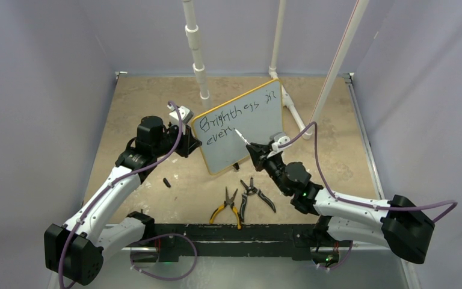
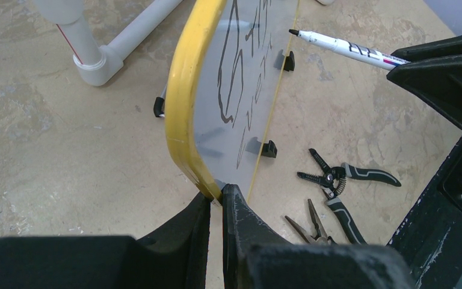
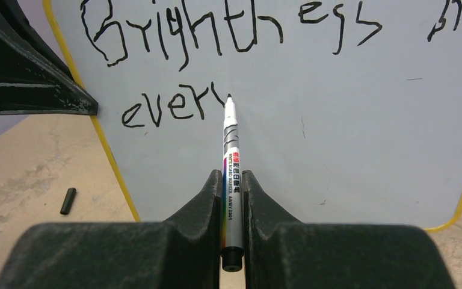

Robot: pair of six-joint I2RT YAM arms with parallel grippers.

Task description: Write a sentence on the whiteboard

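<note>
Yellow-rimmed and white, the whiteboard (image 1: 240, 123) is propped up at a tilt over the surface (image 1: 156, 96), its rim pinched shut in the left tool (image 2: 216, 195). The sentence (image 3: 216, 30) reads "Brightness in", then "ever". Just ahead, the right tool (image 3: 233, 186) clamps a marker (image 3: 230, 138), tip beside the last stroke.

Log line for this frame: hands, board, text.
left hand: shut on whiteboard rim | right hand: shut on marker, tip by last letter | sentence: "Brightness in / ever", unfinished
</note>
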